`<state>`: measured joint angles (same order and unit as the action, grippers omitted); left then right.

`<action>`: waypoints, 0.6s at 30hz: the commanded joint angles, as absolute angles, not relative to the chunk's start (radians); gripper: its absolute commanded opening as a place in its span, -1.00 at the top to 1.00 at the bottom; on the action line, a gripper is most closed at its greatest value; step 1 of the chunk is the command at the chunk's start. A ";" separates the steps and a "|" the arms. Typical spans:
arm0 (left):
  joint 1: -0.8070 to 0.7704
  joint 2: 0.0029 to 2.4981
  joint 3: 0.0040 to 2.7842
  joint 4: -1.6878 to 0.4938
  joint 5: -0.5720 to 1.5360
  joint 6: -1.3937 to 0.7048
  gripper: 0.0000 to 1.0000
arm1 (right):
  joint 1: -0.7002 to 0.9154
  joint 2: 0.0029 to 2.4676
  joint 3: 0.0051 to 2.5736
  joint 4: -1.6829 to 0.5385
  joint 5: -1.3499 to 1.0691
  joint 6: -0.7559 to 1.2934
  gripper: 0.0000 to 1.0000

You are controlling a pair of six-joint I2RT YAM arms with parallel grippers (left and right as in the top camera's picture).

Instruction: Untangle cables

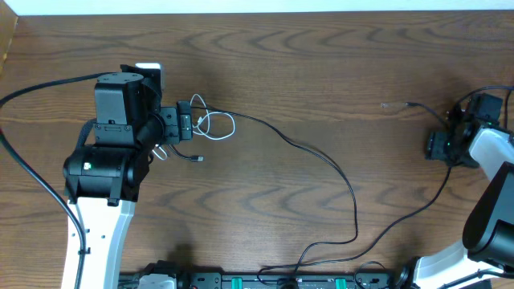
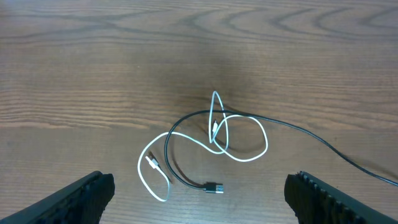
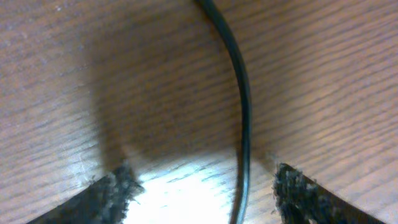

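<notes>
The white cable [image 1: 218, 125] lies in small loops left of the table's middle, crossed over one end of the long black cable [image 1: 337, 172]. In the left wrist view the white cable [image 2: 249, 155] loops around the black cable [image 2: 298, 130], whose plug [image 2: 214, 188] lies nearby. My left gripper [image 1: 186, 124] hovers at the tangle's left side, open and empty, its fingers [image 2: 200, 183] wide on either side. My right gripper [image 1: 438, 146] is at the far right, low over the table. Its fingers [image 3: 202, 180] are open with the black cable [image 3: 244, 106] running between them, unclamped.
The brown wooden table [image 1: 305, 64] ends at a pale far edge at the top. A thick black robot cable [image 1: 32, 88] arcs at the left. The arm bases and a black rail [image 1: 281, 281] line the front edge. The black cable's far end [image 1: 409, 104] lies near the right arm.
</notes>
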<state>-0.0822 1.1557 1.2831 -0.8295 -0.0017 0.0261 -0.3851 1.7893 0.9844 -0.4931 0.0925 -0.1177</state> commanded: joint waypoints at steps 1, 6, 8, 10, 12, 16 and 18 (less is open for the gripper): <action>-0.081 1.156 1.292 -0.829 0.000 0.032 -0.85 | -0.387 1.833 0.902 -0.480 0.120 -0.129 -0.24; -0.081 1.156 1.292 -0.829 0.000 0.032 -0.85 | -0.387 1.833 0.873 -0.456 0.104 -0.128 0.69; -0.081 1.156 1.292 -0.829 0.000 0.032 -0.85 | -0.387 1.833 0.873 -0.455 0.094 -0.127 0.83; -0.081 1.156 1.292 -0.829 0.000 0.032 -0.85 | -0.387 1.833 0.873 -0.455 0.095 -0.105 0.87; -0.081 1.156 1.292 -0.829 0.000 0.032 -0.85 | -0.387 1.833 0.873 -0.454 0.095 -0.093 0.94; -0.081 1.156 1.292 -0.829 0.000 0.032 -0.85 | -0.387 1.832 0.873 -0.458 0.094 -0.087 0.98; -0.081 1.156 1.292 -0.829 0.001 0.032 -0.85 | -0.387 1.831 0.876 -0.477 0.090 -0.083 0.98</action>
